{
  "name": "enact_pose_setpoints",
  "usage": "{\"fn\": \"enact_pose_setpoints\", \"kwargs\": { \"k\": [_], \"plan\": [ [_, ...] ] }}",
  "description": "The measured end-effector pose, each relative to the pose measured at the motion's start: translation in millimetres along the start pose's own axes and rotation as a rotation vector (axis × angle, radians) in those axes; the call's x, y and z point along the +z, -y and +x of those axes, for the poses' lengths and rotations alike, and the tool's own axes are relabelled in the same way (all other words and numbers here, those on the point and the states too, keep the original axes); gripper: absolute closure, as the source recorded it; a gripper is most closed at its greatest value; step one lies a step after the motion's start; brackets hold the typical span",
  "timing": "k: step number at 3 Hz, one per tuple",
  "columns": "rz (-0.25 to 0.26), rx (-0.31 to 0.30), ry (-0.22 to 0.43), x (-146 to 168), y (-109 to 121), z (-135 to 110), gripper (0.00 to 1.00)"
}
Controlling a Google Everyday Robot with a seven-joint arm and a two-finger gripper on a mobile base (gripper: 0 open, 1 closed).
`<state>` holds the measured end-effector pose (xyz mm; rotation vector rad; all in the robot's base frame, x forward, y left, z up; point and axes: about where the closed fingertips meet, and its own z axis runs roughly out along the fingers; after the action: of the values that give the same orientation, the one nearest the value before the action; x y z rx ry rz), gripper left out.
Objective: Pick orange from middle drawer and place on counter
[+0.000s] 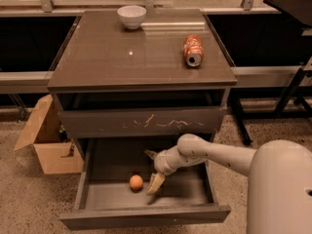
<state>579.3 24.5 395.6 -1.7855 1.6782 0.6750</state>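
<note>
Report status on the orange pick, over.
Hand open inside middle drawer, right of orange, apart. Orange loose on drawer floor. Nothing between them. Counter carries bowl and soda can.

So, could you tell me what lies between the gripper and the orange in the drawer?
Nothing: the camera view shows only bare middle drawer floor between the gripper and the orange.
</note>
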Motion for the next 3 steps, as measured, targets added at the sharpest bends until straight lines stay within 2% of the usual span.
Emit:
{"fn": "enact_pose_setpoints", "kwargs": {
  "k": [2,3],
  "plan": [
    [-0.007,-0.021,0.048,22.4,6.8,2.6,0.0],
    [-0.021,-0.04,0.079,34.4,8.4,-4.1,0.14]
  ]
}}
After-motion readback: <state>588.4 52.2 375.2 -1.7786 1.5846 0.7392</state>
